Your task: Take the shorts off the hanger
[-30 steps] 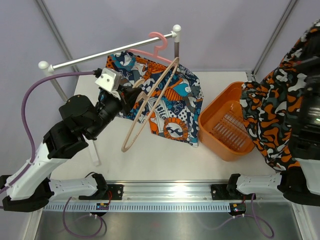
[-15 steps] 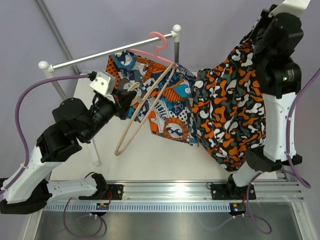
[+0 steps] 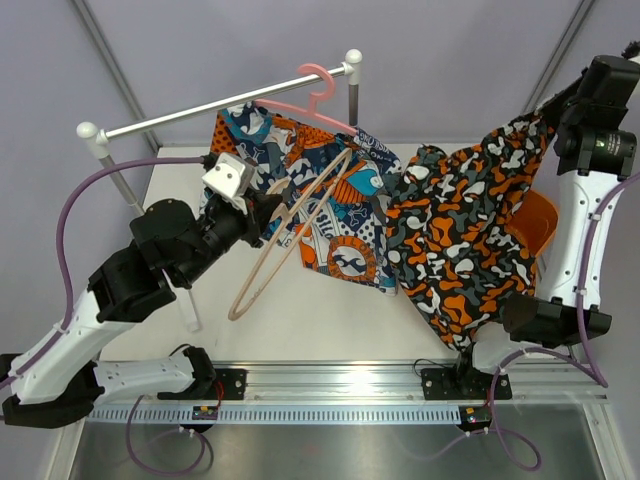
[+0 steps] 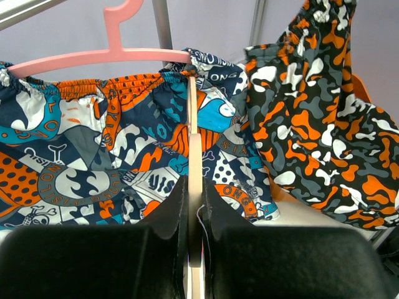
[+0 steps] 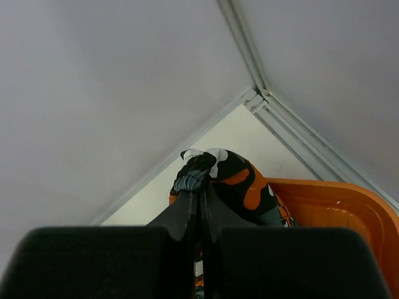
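Left tool point(image 4: 194, 188) clamped on bare wooden hanger point(image 4: 194, 112), seemingly to steady it | printed shorts point(image 3: 335, 205) hang from pink hanger point(image 3: 316, 93) on rail point(image 3: 200, 108), surface point(image 3: 300, 325) far edge | right tool point(image 5: 201, 196) pinched on camouflage shorts point(image 3: 460, 240), raised above basket point(image 5: 336, 208) at right edge, likely for dropping.

From high at the near side we look down on the whole table point(image 3: 310, 325). Our left wrist camera faces the printed shorts point(image 4: 93, 168) closely; the right one looks past the orange basket point(image 5: 336, 205). All three share the camouflage shorts point(image 3: 460, 240).
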